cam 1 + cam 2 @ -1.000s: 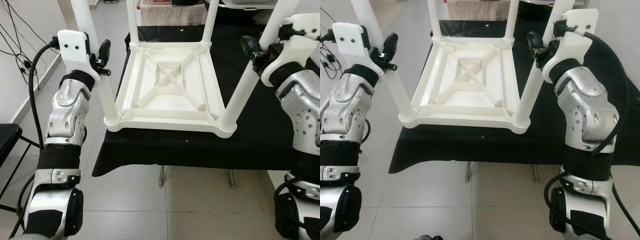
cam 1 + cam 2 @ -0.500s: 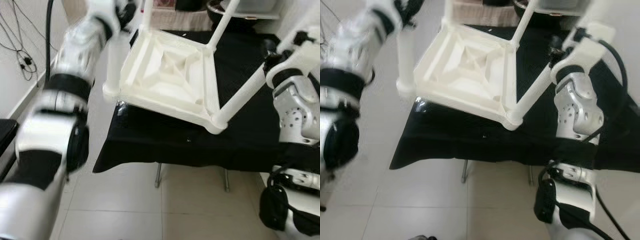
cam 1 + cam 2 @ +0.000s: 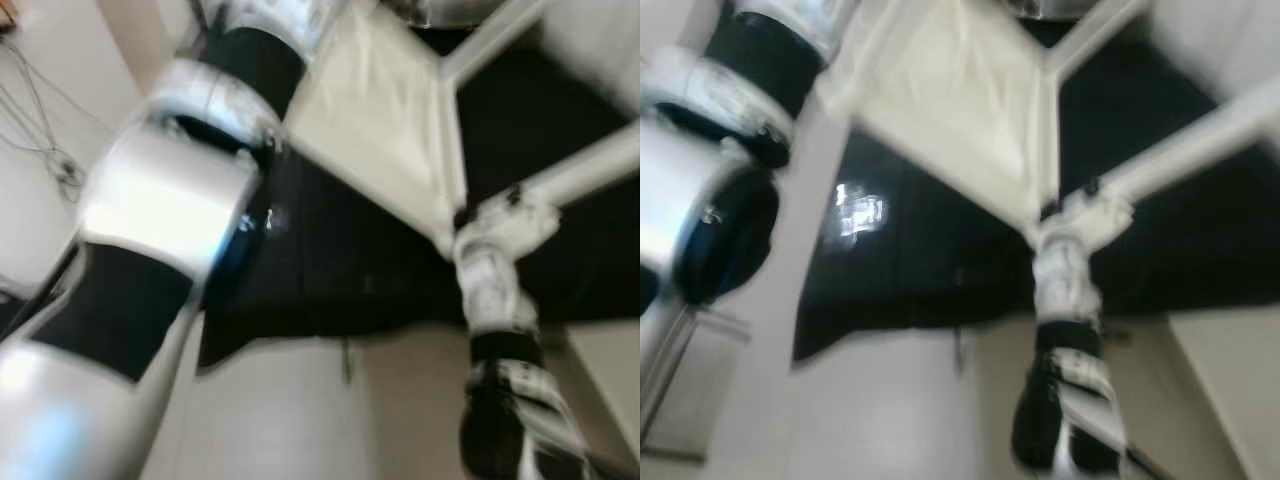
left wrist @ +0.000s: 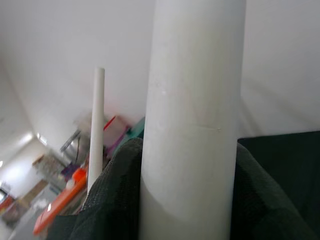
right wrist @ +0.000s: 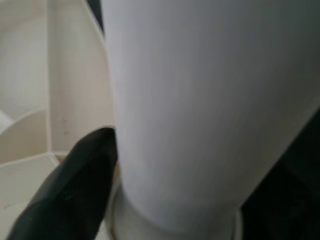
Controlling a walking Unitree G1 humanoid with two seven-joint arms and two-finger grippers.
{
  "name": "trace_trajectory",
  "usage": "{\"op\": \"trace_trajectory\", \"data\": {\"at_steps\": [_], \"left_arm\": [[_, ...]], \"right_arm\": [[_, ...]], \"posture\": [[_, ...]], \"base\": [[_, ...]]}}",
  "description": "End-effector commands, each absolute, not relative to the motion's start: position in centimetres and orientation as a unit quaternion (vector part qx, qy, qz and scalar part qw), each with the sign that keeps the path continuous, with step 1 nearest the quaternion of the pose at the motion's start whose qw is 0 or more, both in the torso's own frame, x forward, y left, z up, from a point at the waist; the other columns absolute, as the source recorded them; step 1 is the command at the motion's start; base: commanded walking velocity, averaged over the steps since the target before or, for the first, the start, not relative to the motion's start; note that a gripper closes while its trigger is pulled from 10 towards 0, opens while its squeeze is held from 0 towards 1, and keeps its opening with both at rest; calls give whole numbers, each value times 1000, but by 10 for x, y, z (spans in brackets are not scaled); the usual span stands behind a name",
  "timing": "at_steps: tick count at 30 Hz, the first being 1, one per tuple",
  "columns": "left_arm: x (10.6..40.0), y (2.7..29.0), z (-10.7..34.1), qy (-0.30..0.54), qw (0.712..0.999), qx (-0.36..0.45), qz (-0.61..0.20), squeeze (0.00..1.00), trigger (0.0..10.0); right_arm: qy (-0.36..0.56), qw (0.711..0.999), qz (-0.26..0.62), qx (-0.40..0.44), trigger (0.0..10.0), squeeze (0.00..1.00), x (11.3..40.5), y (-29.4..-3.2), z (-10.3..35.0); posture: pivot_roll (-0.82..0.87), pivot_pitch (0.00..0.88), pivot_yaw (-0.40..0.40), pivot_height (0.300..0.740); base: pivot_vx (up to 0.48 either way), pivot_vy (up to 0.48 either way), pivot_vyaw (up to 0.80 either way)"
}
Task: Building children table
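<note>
The white plastic children's table [image 3: 385, 110] is upside down and steeply tilted above the black-covered table [image 3: 330, 270]; the head views are blurred. My left gripper [image 4: 192, 150] is shut on one white table leg [image 4: 195, 90], with black fingers [image 4: 117, 195] on both sides of it. A second leg [image 4: 97, 125] stands beyond. My right gripper [image 5: 165, 155] is shut on another leg [image 5: 210, 90] close to its socket, one black finger [image 5: 75, 190] pressed against it, beside the ribbed underside [image 5: 30, 100]. My left arm [image 3: 170, 200] rises close to the camera. My right arm [image 3: 495, 290] reaches up at the middle right.
The black cloth hangs over the front edge of the table, with pale tiled floor [image 3: 280, 420] below. A light wall [image 3: 50, 90] stands at the left. Orange and coloured clutter [image 4: 60, 205] lies far off in the left wrist view.
The white table has tipped further, its left side raised high. My left arm has swung up close to the camera, and the whole picture has shifted and blurred.
</note>
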State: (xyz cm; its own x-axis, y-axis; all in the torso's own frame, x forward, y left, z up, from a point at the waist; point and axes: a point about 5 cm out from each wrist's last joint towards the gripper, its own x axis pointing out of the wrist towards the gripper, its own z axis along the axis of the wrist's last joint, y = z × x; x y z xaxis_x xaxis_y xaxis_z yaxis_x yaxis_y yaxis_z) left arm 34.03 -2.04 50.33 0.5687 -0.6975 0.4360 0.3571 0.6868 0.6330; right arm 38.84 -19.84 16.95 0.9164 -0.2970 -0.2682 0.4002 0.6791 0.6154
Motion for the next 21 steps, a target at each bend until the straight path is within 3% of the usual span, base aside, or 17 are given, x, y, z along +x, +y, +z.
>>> {"op": "trace_trajectory", "data": {"at_steps": [1,13,17,21], "left_arm": [[307,-54,514,-426,794,161,-403,0,10000],[325,-44,481,-411,773,209,-435,0,10000],[335,-32,475,-396,783,222,-424,0,10000],[342,-19,473,-395,796,216,-404,0,10000]], "right_arm": [[252,889,-144,355,10000,1000,379,-144,107],[225,881,-144,391,10000,1000,394,-143,132],[222,874,-132,412,10000,1000,398,-132,140],[202,886,-109,402,10000,1000,404,-126,154]], "posture": [[18,95,160,740],[70,96,116,740],[73,95,114,740],[82,98,110,740]], "base": [[0,0,0],[0,0,0],[0,0,0],[0,0,0]]}}
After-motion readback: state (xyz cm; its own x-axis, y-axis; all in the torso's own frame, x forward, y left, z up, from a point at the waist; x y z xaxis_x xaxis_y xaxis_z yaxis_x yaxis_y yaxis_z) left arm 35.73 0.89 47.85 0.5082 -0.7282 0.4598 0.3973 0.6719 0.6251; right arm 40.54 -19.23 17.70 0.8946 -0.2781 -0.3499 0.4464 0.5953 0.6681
